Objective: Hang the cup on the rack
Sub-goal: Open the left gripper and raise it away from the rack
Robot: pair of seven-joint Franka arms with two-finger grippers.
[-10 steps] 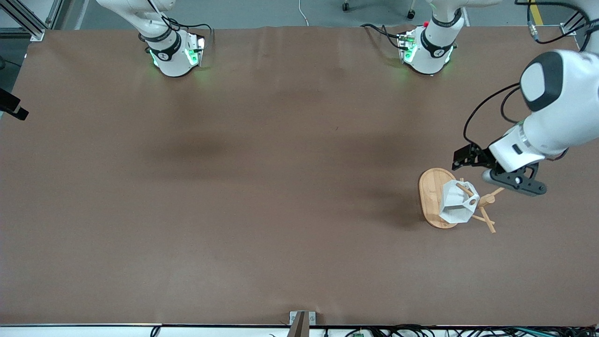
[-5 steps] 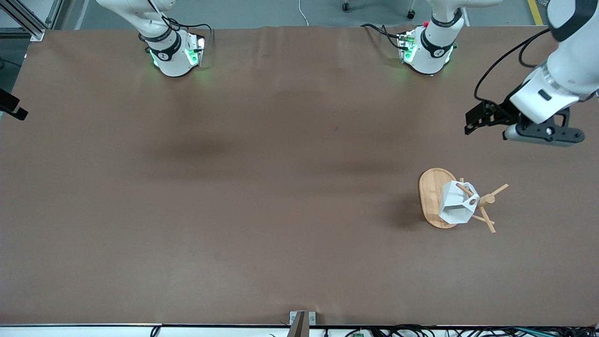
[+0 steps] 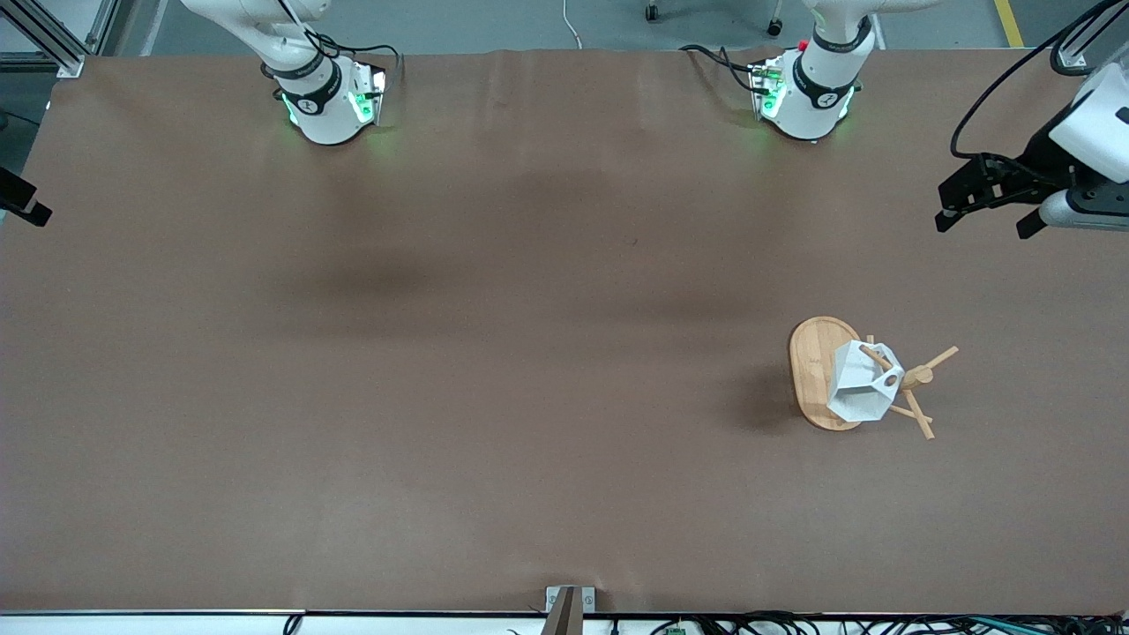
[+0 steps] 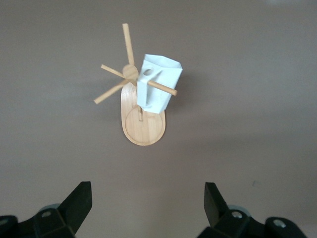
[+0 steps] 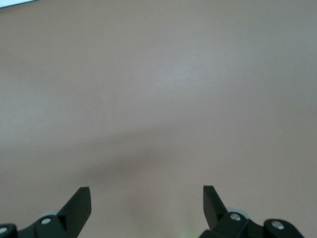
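The white faceted cup (image 3: 860, 392) hangs on a peg of the bamboo rack (image 3: 810, 370), the peg passing through the hole in its handle tab. The rack stands toward the left arm's end of the table. My left gripper (image 3: 1058, 216) is open and empty, up in the air at the left arm's end of the table, well apart from the rack. In the left wrist view the cup (image 4: 158, 89) and the rack's base (image 4: 143, 126) lie ahead of the open left gripper (image 4: 147, 203). My right gripper (image 5: 147, 206) is open and empty over bare table; the right arm waits.
The brown table top (image 3: 494, 353) surrounds the rack. The arm bases (image 3: 322, 97) (image 3: 807, 88) stand along the table edge farthest from the front camera. A small metal bracket (image 3: 569, 604) sits at the nearest edge.
My left gripper has drawn back from beside the rack, up and toward the left arm's end of the table. The cup stays hanging on its peg.
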